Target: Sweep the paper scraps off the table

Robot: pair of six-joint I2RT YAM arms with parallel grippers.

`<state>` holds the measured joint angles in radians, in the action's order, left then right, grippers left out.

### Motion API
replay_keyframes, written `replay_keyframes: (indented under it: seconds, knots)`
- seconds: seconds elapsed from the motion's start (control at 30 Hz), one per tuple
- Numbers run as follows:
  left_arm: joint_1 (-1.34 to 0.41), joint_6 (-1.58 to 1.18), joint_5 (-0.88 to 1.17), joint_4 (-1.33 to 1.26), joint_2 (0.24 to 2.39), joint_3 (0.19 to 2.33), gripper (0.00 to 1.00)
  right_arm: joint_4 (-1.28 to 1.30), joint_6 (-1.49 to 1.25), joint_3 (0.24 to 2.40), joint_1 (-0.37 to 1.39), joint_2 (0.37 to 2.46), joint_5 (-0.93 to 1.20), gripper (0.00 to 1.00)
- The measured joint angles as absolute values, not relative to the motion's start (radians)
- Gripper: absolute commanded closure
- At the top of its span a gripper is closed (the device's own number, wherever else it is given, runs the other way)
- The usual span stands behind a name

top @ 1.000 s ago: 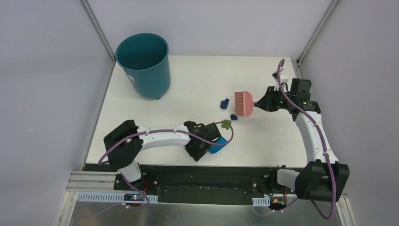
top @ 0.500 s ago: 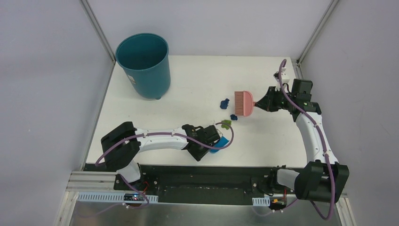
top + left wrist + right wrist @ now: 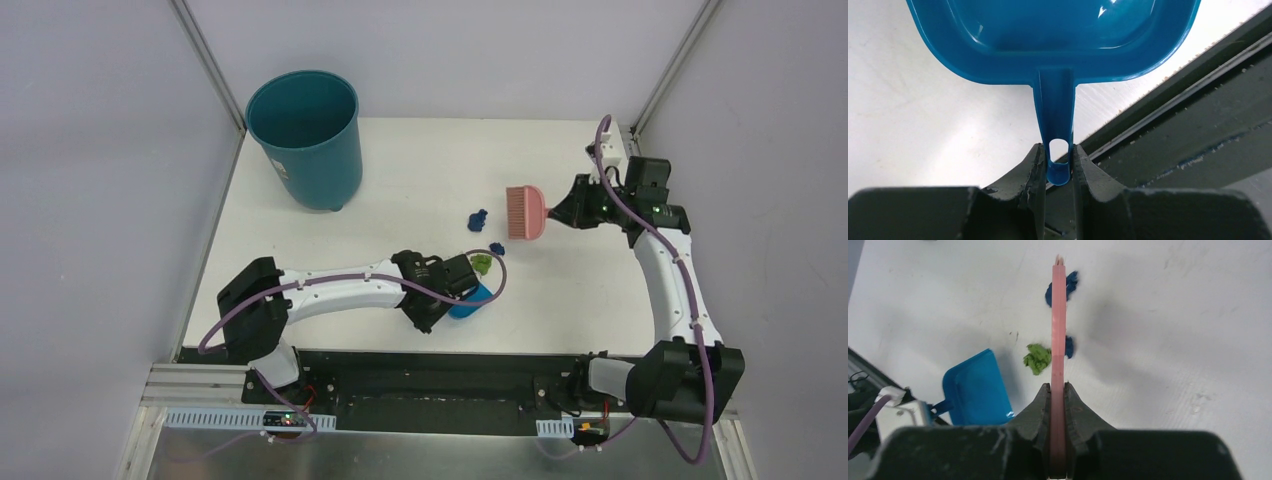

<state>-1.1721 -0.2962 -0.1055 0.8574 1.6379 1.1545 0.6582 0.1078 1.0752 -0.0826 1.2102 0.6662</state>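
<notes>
On the white table (image 3: 400, 180) lie three paper scraps. An olive-green one (image 3: 481, 264) sits by the blue dustpan (image 3: 472, 300), and two dark blue ones (image 3: 476, 218) (image 3: 495, 249) lie just left of the pink brush (image 3: 524, 212). My left gripper (image 3: 1058, 167) is shut on the dustpan's handle, near the table's front edge. My right gripper (image 3: 1058, 390) is shut on the brush (image 3: 1058, 330), held edge-on above the table. The green scrap (image 3: 1038, 358) and the blue scraps (image 3: 1071, 281) (image 3: 1069, 346) flank its bristles, and the dustpan (image 3: 975, 390) lies lower left.
A teal round bin (image 3: 305, 135) stands at the table's back left corner. A black strip (image 3: 1188, 125) runs along the near edge, right beside the dustpan's handle. Grey walls enclose the table on three sides.
My left gripper's jaws have closed onto the dustpan's handle. My right arm has lifted the brush a little back and to the right, away from the nearer dark blue scrap.
</notes>
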Motion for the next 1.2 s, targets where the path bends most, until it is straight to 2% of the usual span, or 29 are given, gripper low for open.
replay_keyframes:
  seconds: [0.23,0.37,0.67,0.87,1.2]
  knots:
    - [-1.172,-0.295,-0.113,1.059,1.637,1.290,0.99,0.740,0.189,1.328,-0.070,1.317,0.481,1.00]
    - [-1.172,-0.295,-0.133,1.168,1.656,1.347,1.00,0.806,0.259,1.453,-0.005,1.425,0.302,1.00]
    - [-1.170,-0.295,-0.124,1.211,1.788,1.361,1.00,0.920,0.375,1.494,0.190,1.581,0.054,1.00]
    - [-1.163,-0.296,-0.079,1.168,1.819,1.361,1.00,0.918,0.412,1.462,0.249,1.579,0.036,1.00]
    - [-1.143,-0.291,-0.024,1.132,1.903,1.386,1.00,0.949,0.410,1.425,0.346,1.584,0.120,1.00]
